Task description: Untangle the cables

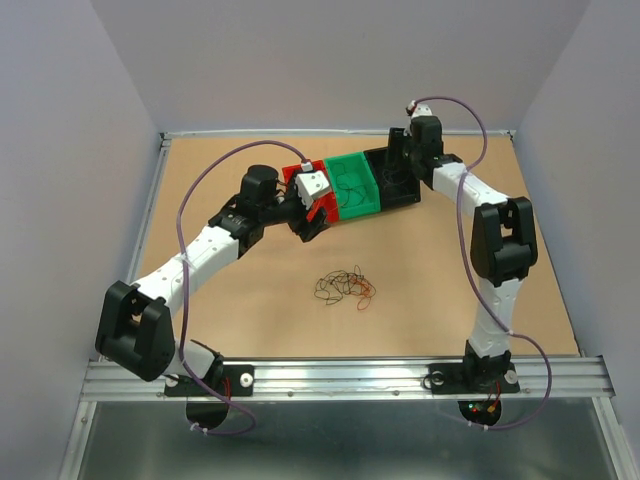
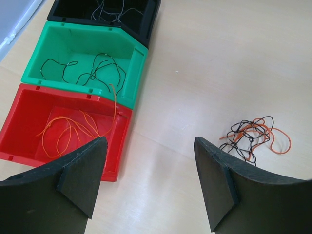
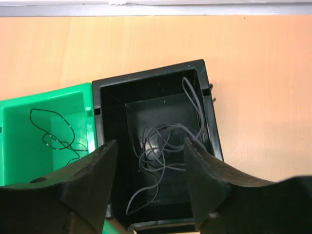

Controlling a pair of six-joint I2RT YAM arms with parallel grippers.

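Observation:
The cables (image 1: 345,288) lie as a small tangled clump of red-orange, black and dark wires on the table, in front of the bins. The clump also shows in the left wrist view (image 2: 253,136). My left gripper (image 1: 312,222) is open and empty, above the table beside the red bin (image 2: 19,122), left of the clump; the left wrist view (image 2: 150,141) shows bare table between its fingers. My right gripper (image 1: 400,160) is open and empty above the black bin (image 3: 109,97), which holds loose dark wires (image 3: 161,146).
Three bins stand in a row at the back: the red bin with orange wires (image 2: 68,129), the green bin (image 2: 46,46) with dark wires (image 2: 97,68), and the black bin (image 1: 405,188). A raised rim runs along the table's far edge (image 3: 156,9).

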